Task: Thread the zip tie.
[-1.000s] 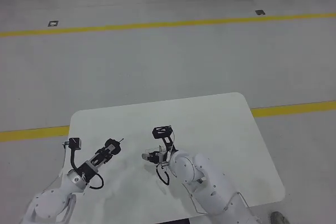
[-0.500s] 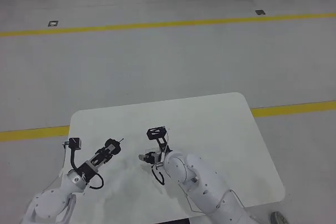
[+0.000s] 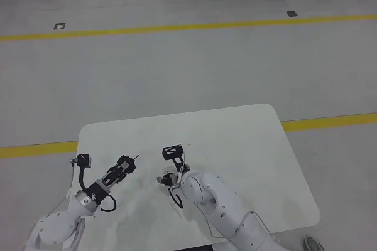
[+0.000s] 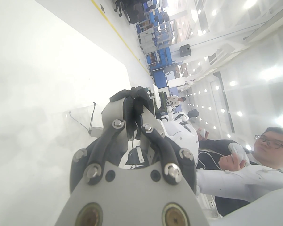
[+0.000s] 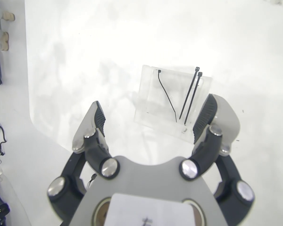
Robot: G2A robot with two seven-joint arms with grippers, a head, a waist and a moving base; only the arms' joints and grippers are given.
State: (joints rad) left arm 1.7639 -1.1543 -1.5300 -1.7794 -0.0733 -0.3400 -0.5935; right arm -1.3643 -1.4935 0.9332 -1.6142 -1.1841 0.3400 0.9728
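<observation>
Sliding a touch closer to its partner over the last second, the right gripper point(image 3: 162, 180) now hangs low over the white table point(image 3: 239, 132) with its ribbed fingers point(image 5: 98, 118) spread wide and nothing between them. Right in front of those open fingers stands a clear holder point(image 5: 151, 95), and three black zip ties point(image 5: 167, 94) lean inside it, one curved and two straight ones side by side. Over on the other side the left gripper point(image 3: 127, 164) has not budged, its dark fingertips point(image 4: 132, 99) pressed together above the table, well apart from the holder.
</observation>
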